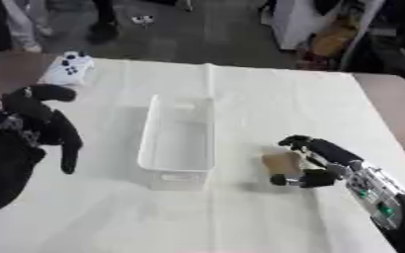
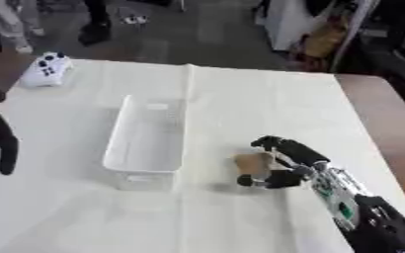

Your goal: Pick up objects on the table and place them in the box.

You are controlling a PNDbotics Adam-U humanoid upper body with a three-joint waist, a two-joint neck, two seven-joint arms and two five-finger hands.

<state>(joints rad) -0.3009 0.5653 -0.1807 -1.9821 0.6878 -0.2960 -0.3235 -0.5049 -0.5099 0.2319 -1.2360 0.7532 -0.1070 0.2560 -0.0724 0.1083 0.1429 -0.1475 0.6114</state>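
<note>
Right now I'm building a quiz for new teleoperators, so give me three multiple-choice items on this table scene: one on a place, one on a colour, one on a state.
1. Where does the white game controller lie?
A. inside the box
B. near the table's far left corner
C. under the right hand

2. What colour is the small flat block at the right hand?
A. tan
B. blue
C. green

3. What does the white rectangular plastic box hold?
A. the controller
B. the block
C. nothing visible

Key: 1 B, it sits on the white cloth beyond the box, at the far left; 2 A, it shows light brown between thumb and fingers; 3 C, only its bare white floor shows. The left hand hangs open at the left edge.
</note>
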